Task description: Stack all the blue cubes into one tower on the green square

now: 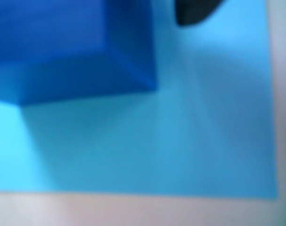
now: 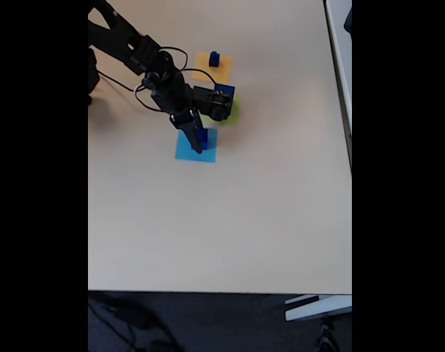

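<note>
— Hovering at the light-blue square [image 2: 196, 145], the claw [image 2: 201, 141] flanks a blue cube [image 1: 72, 47]; whether it's clamped, I cannot tell.

— And the rest?

— Another cube [image 2: 214, 58] sits on the orange square [image 2: 212, 67] toward the tabletop's far edge, a third [image 2: 225, 89] on the green square [image 2: 232, 111]. A loose grip could drop it.

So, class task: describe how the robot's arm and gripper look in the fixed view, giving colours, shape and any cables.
The arm is black throughout, built of blocky jointed segments. Thin black cables loop loosely beside its middle joints. It ends in a slim, black two-finger gripper. No markings can be made out at this size.
</note>
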Robot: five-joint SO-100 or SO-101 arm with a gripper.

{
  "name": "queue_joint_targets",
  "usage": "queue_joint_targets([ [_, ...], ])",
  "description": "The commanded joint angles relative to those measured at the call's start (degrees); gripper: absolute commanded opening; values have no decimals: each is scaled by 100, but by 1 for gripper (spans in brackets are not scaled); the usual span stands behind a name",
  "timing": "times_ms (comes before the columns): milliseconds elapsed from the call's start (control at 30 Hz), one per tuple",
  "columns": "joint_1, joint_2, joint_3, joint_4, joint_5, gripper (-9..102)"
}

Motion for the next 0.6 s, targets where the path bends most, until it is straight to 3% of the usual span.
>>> queue_joint_targets([
  [0,53,70,-44,-105,-79,33],
  [567,105,97,-18,-105,-220,8],
])
